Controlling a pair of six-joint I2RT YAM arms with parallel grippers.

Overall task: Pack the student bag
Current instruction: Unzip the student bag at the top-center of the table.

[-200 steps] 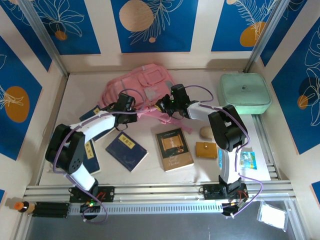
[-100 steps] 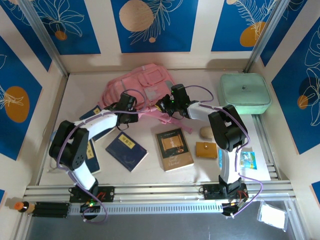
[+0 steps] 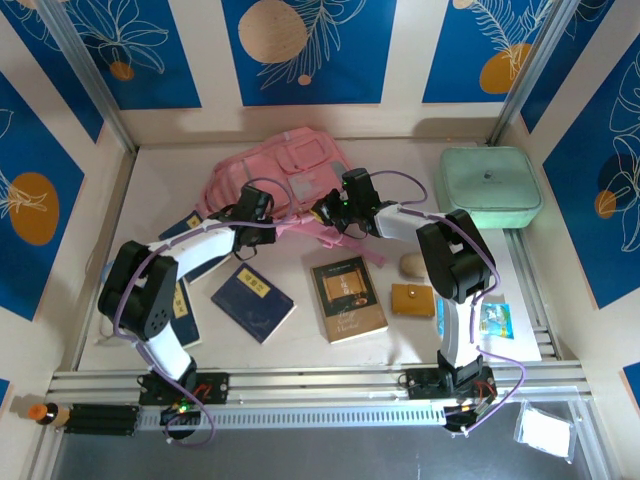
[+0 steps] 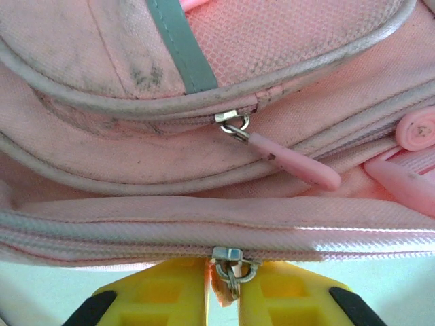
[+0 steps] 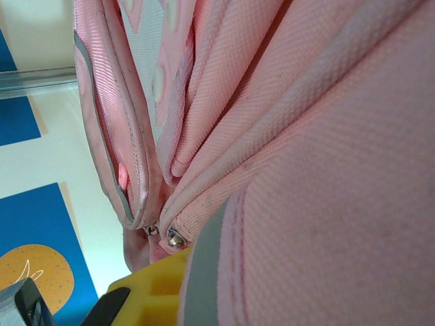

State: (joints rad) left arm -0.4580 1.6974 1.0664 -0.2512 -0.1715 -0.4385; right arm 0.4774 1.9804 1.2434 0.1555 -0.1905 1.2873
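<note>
The student bag, a soft pink backpack with grey trim, lies at the back middle of the table. My left gripper is at its near edge. In the left wrist view its yellow fingers stand slightly open around the metal zipper pull of the bag's lower zipper, and the bag spreads above. My right gripper meets the bag from the right. In the right wrist view one yellow finger presses against the bag's fabric, which covers the other finger.
A mint-green case stands at the back right. In front of the bag lie a brown book, a dark blue book, a tan pouch and a beige oval thing. Blue booklets lie left, packets right.
The left arm's elbow has shifted slightly to the right. Both grippers stay at the bag's near edge.
</note>
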